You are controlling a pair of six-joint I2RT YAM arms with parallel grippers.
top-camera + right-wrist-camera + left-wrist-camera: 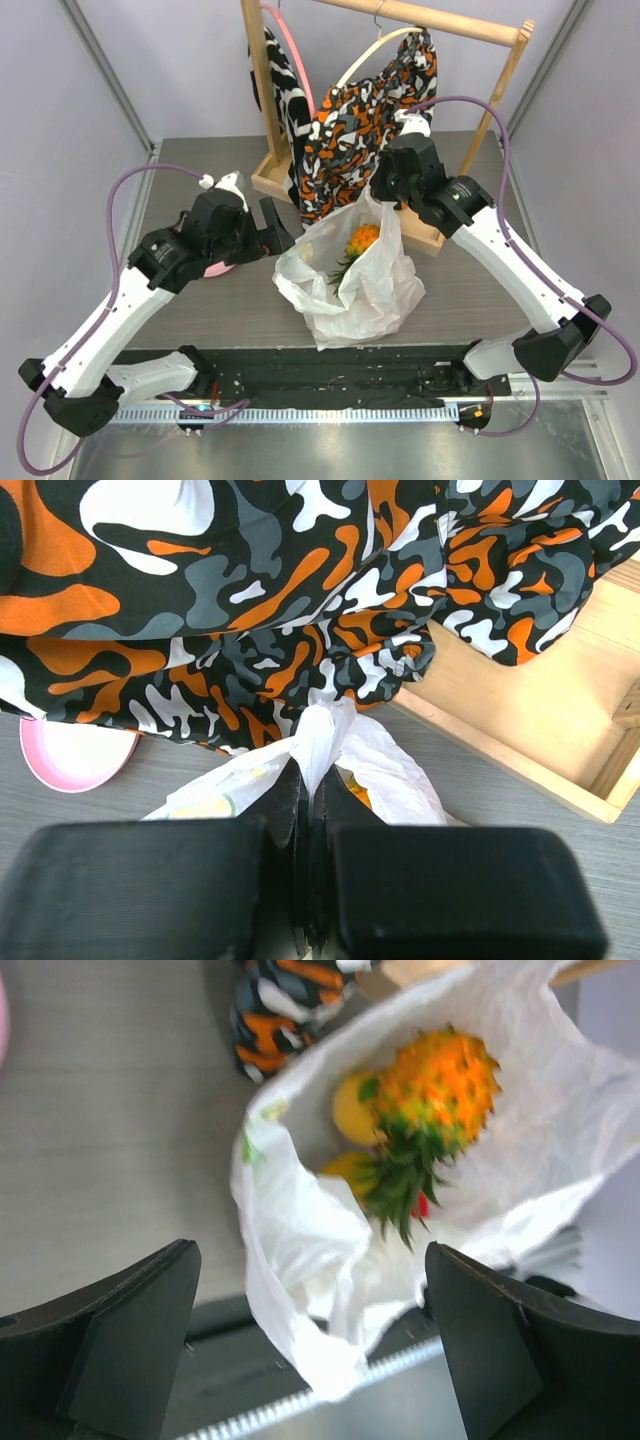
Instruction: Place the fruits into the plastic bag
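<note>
Translucent white plastic bag (365,290), mouth open, top loop pinched in my right gripper (305,790), orange pineapple (440,1075) inside, green crown pointing down, yellow-orange round fruit (350,1110) beside it, sliver of red fruit (424,1206) under the crown

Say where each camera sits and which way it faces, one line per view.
Top external: above and behind the robot, looking down at the table; left arm and right arm show.
Left wrist: on the left arm, looking into the bag at the pineapple; left gripper open.
Right wrist: facing the cloth and plate; right gripper shut on the bag.
Top and left wrist share the pineapple.
</note>
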